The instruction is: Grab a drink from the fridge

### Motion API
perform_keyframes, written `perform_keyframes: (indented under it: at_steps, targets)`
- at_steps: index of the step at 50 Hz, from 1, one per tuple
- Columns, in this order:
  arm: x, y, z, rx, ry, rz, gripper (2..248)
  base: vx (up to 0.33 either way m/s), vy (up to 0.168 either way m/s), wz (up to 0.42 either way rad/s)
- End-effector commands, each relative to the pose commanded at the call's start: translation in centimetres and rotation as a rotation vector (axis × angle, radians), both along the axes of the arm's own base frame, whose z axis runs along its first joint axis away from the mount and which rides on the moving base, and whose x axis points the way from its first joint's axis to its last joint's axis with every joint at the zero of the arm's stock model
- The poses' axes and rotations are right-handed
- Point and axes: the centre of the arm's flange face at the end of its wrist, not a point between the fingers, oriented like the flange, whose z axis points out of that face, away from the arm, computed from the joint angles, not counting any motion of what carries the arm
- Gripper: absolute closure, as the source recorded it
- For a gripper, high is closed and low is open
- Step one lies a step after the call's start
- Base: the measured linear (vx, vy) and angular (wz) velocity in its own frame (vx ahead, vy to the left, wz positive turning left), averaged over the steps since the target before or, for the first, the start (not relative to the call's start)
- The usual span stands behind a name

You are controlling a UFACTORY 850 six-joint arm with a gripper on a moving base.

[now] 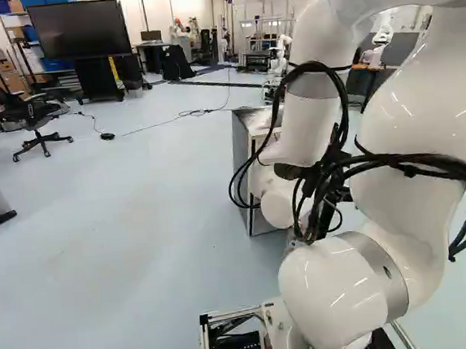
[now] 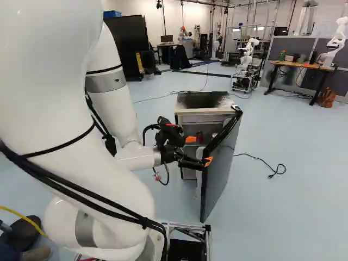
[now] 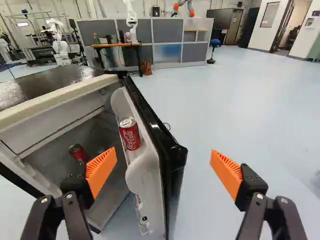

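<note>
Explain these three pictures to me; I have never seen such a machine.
The machine is one white robot arm on a moving base. Two pictures look past it from behind, left and right; the third looks out from its wrist, along the black end effector. Ahead is a small fridge, its door open. One red can stands in the door's shelf; another can is inside. The end effector's fingers are spread apart, the door between them, and nothing appears gripped.

In the left base view the arm (image 1: 341, 287) hides much of the fridge (image 1: 242, 137); in the wrist view, inside the fridge, a dim shape (image 3: 102, 149) beside the red can (image 3: 78, 152) may be another.
</note>
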Motion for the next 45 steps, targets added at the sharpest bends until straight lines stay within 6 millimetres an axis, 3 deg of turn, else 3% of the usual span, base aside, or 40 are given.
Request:
perform_keyframes:
  at_steps: [22,45]
  targets:
    - [1.8,-2.8,0.0,0.001,-0.011,-0.134,3,0.0,0.0,0.0]
    - [2.0,-6.7,-0.1,0.001,-0.022,-0.313,3,0.0,0.0,0.0]
